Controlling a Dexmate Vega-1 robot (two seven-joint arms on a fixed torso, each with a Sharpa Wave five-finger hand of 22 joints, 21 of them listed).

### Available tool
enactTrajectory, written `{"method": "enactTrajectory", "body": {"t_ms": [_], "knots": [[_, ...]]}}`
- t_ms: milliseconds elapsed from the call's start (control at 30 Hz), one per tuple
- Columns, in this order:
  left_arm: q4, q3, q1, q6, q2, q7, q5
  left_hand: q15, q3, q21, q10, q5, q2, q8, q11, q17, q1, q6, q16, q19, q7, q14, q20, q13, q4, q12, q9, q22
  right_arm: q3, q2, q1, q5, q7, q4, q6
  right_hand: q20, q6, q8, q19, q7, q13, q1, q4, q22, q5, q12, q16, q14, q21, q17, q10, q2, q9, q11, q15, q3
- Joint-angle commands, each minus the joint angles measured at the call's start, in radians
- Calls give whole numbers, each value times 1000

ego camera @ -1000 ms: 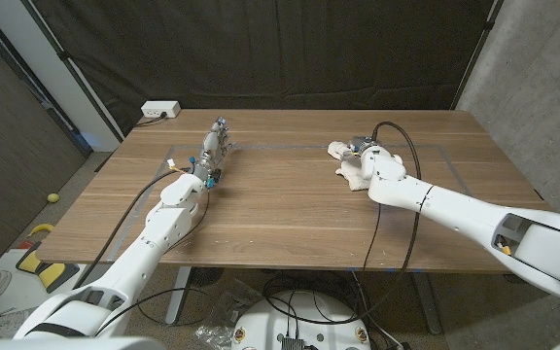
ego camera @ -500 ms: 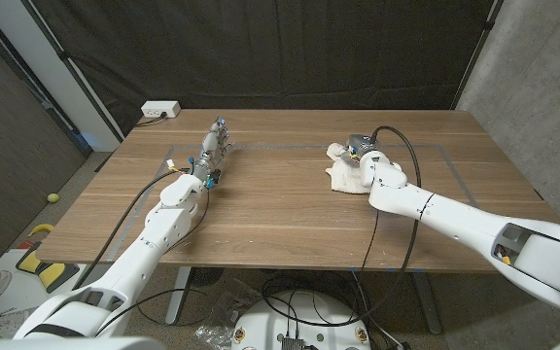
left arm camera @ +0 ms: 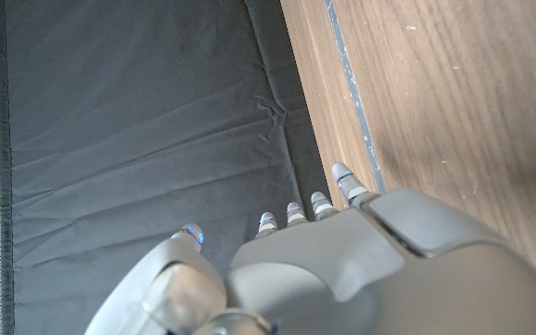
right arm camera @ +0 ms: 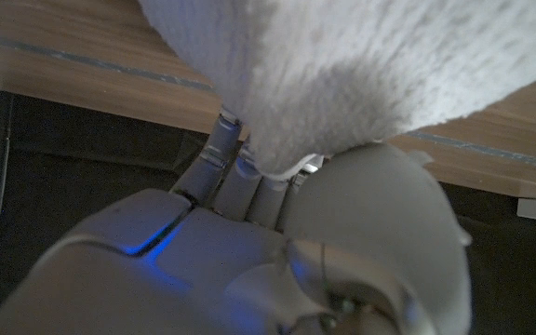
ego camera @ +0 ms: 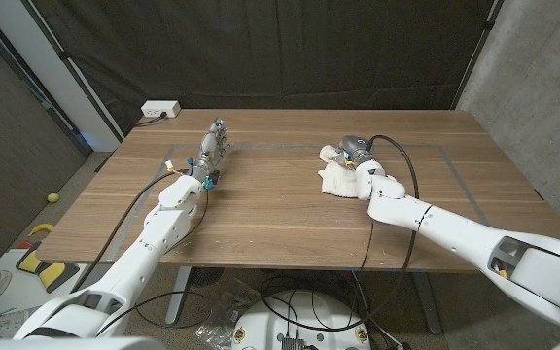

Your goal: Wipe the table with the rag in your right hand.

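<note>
Since a second ago your right hand (ego camera: pixel 361 158) has dragged the rag (ego camera: pixel 338 175) leftward across the table (ego camera: pixel 280 219); left hand (ego camera: pixel 214 146) unchanged. Right hand grips the rag from the side, fingers (right arm camera: pixel 235 167) curled into the cloth. Left hand holds nothing, fingers apart, at the far left. Risk: grip looks bunched, so you likely lose a corner mid-stroke or wipe with a small patch. Rag is white, thick terry, crumpled, lying centre-right on the wood.

Left arm extended forward; left hand (ego camera: pixel 214 148) empty, fingers (left arm camera: pixel 346 182) straight and apart; right arm reaches inward; right hand (ego camera: pixel 358 156) grips rag (ego camera: pixel 336 176).
</note>
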Motion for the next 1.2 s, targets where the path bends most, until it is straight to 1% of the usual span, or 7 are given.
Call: {"method": "enactTrajectory", "body": {"t_ms": [33, 100, 167, 267, 467, 500, 1200], "knots": [[-13, -5, 14, -4, 5, 3, -6, -6, -2, -3, -184, 1, 31, 0, 2, 4, 4, -95, 0, -162, 5, -142, -6, 3, -4, 8, 1, 5, 47, 65, -45, -28, -263, 70, 110, -152, 25, -5, -6, -6, 35, 38, 3, 9, 9, 10, 13, -17, 25, 23, 52, 21, 5, -25, -7, -10], [-14, -6, 15, -4, 5, 3, -7, -6, -2, -4, -184, 1, 31, 0, -1, 4, 5, -95, -1, -163, 5, -142, -7, 3, -4, 8, 1, 5, 54, 69, -47, -21, -280, 77, 137, -152, 29, -6, -7, -8, 41, 41, 3, 12, 10, 12, 17, -17, 35, 31, 53, 21, 5, -24, -7, -13], [-13, -6, 15, -6, 6, 3, -7, -8, -3, -4, -183, 0, 31, -1, 8, 4, 5, -95, 0, -160, 4, -142, -7, 3, -4, 8, 1, 5, 59, 74, -48, -16, -297, 83, 162, -152, 31, -7, -8, -9, 45, 43, 4, 13, 11, 14, 16, -22, 42, 32, 52, 21, 6, -23, -7, -16], [-13, -6, 15, -7, 6, 1, -8, -8, -3, -5, -186, 0, 31, -2, 3, 4, 5, -97, -1, -161, 4, -143, -5, 3, -4, 7, 1, 6, 67, 79, -50, 0, -314, 91, 211, -152, 33, -9, -11, -7, 52, 46, 5, 16, 11, 16, 17, -25, 53, 37, 51, 20, 6, -22, -7, -20], [-8, -6, 13, -10, 5, -3, -10, -8, -4, -6, -182, 0, 31, -3, 5, 4, 5, -99, 0, -160, 4, -142, -6, 3, -4, 8, 1, 6, 58, 101, -36, 4, -324, 120, 280, -151, 38, -12, -17, -4, 62, 52, 6, 10, 13, 21, 21, -29, 55, 46, 52, 24, 7, -21, -7, -22], [-7, -6, 13, -11, 5, -4, -10, -7, -4, -7, -185, 0, 31, -3, -1, 4, 5, -99, 0, -161, 4, -143, -5, 3, -4, 7, 1, 6, 54, 105, -32, 3, -323, 127, 292, -151, 38, -12, -18, -4, 63, 53, 6, 9, 13, 21, 23, -28, 55, 48, 51, 24, 7, -21, -7, -23], [19, -21, 17, -33, 2, -10, -22, -9, -5, -11, -181, 0, 31, -4, 3, 4, 5, -100, 0, -160, 4, -142, -6, 4, -3, 8, 2, 6, -29, 234, 88, -43, -326, 321, 490, -151, 52, -24, -18, -4, 94, 66, 10, -21, 16, 33, 28, -43, 56, 68, 49, 25, 8, -18, -7, -33]]}}
